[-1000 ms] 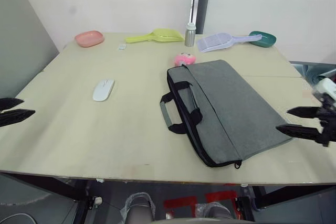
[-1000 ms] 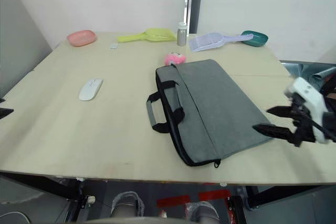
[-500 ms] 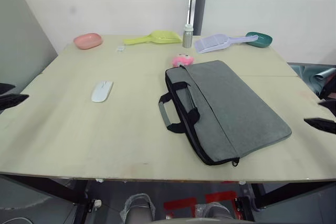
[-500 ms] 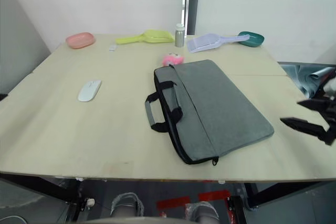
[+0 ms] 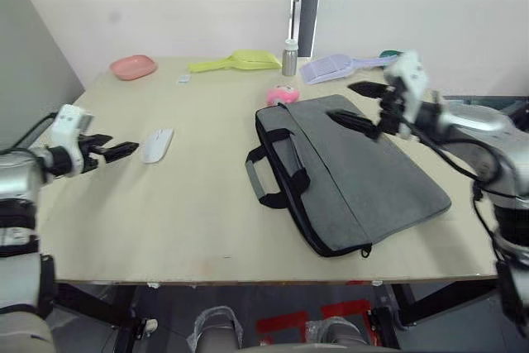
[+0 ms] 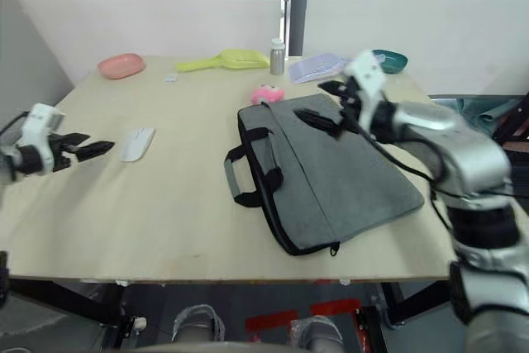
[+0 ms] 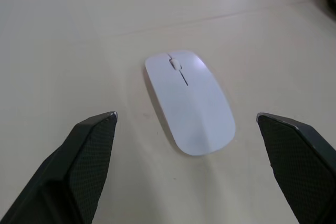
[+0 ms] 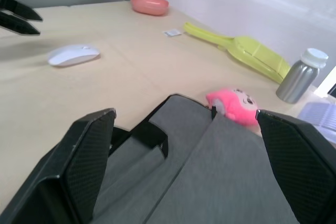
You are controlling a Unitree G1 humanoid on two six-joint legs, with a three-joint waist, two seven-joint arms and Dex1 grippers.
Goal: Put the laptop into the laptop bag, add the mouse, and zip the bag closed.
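Observation:
The grey laptop bag point(image 5: 355, 175) lies flat at the table's centre right, its black handles point(image 5: 273, 178) towards the left. The laptop is out of view. The white mouse point(image 5: 157, 145) rests on the table to the bag's left. My left gripper point(image 5: 111, 152) hovers open just left of the mouse, and the left wrist view has the mouse point(image 7: 189, 100) lying between its spread fingers point(image 7: 89, 150). Over the bag's far end my right gripper point(image 5: 357, 105) is open and holds nothing. In the right wrist view the bag point(image 8: 210, 182) lies beneath it.
A pink plush toy point(image 5: 281, 94) touches the bag's far corner. Along the back edge stand a pink dish point(image 5: 133, 66), a yellow scoop point(image 5: 235, 61), a metal bottle point(image 5: 289, 57), a lavender scoop point(image 5: 331, 66) and a green dish point(image 6: 393, 59). A wall rises behind.
Both arms have swung in over the table. The left gripper came in from the left edge to the mouse. The right gripper went from the right edge to above the bag's far end.

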